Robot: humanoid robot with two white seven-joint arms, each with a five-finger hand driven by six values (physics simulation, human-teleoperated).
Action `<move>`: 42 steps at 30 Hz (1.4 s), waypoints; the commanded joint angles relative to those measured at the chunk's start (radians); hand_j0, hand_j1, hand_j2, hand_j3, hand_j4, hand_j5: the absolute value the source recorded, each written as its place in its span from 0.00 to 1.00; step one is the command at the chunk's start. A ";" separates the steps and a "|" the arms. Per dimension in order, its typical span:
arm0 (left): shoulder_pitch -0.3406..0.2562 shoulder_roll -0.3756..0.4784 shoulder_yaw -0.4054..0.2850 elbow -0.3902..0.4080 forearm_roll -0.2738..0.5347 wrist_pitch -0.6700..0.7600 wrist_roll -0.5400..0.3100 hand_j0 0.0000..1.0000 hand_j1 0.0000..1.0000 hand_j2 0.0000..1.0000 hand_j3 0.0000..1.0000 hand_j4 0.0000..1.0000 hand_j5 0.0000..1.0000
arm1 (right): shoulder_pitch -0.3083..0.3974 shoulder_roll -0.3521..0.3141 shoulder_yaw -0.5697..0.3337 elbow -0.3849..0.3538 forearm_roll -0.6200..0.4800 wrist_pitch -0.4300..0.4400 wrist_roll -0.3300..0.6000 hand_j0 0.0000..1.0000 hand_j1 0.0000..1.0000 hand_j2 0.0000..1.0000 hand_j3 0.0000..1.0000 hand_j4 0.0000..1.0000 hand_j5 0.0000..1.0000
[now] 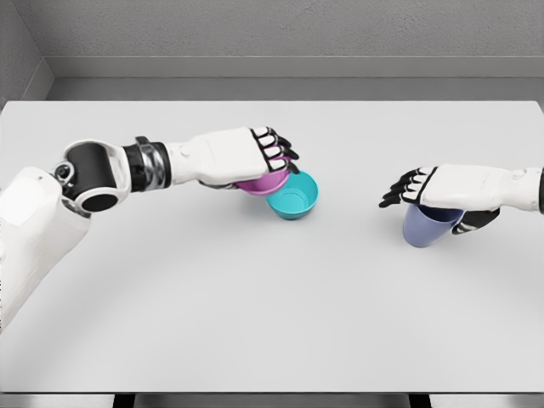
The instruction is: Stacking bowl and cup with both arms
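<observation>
Looking around: I see a plain white table (272, 323) with a grey wall behind it, and only three vessels on it
In the way: my left hand (246, 157) covers most of the purple bowl, so I can't see inside it
Purple bowl (265, 181): magenta, tilted, rim held just over the teal one's, left of the table's middle
Teal bowl (294, 195): round, upright with its opening facing up, just under the purple bowl's right edge
Cup (427, 225): lavender-blue, tilted, well apart from both bowls on the right of the table
Left hand: fingers curled over the purple bowl's rim from above, gripping it
Right hand (446, 194): wrapped over the top of the cup, dark fingertips (398, 191) spread past it toward the bowls; I read it as gripping the cup
</observation>
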 commanded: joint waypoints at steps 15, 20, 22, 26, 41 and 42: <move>-0.044 -0.080 -0.028 0.104 -0.036 0.003 0.001 0.65 0.65 0.65 0.65 0.65 0.65 | -0.009 -0.004 0.000 0.010 -0.005 0.003 0.000 1.00 1.00 1.00 1.00 1.00 1.00; -0.052 -0.101 -0.054 0.116 -0.038 0.003 0.000 0.65 0.65 0.65 0.65 0.65 0.65 | -0.011 -0.002 0.000 0.010 -0.005 0.003 0.000 1.00 1.00 1.00 1.00 1.00 1.00; -0.052 -0.106 -0.057 0.119 -0.038 0.003 -0.002 0.65 0.65 0.65 0.65 0.65 0.65 | -0.011 -0.002 0.000 0.010 -0.005 0.003 0.000 1.00 1.00 1.00 1.00 1.00 1.00; -0.060 -0.121 -0.069 0.142 -0.038 0.003 -0.002 0.66 0.66 0.66 0.66 0.66 0.66 | -0.009 -0.002 0.000 0.010 -0.005 0.003 0.000 1.00 1.00 1.00 1.00 1.00 1.00; -0.071 -0.127 -0.071 0.156 -0.043 0.003 0.008 0.73 0.73 0.73 0.73 0.73 0.73 | -0.008 -0.002 0.000 0.010 -0.005 0.003 0.000 1.00 1.00 1.00 1.00 1.00 1.00; -0.071 -0.126 -0.069 0.154 -0.043 0.003 0.008 0.76 0.76 0.76 0.76 0.76 0.76 | -0.006 -0.002 0.000 0.010 -0.005 0.003 0.000 1.00 1.00 1.00 1.00 1.00 1.00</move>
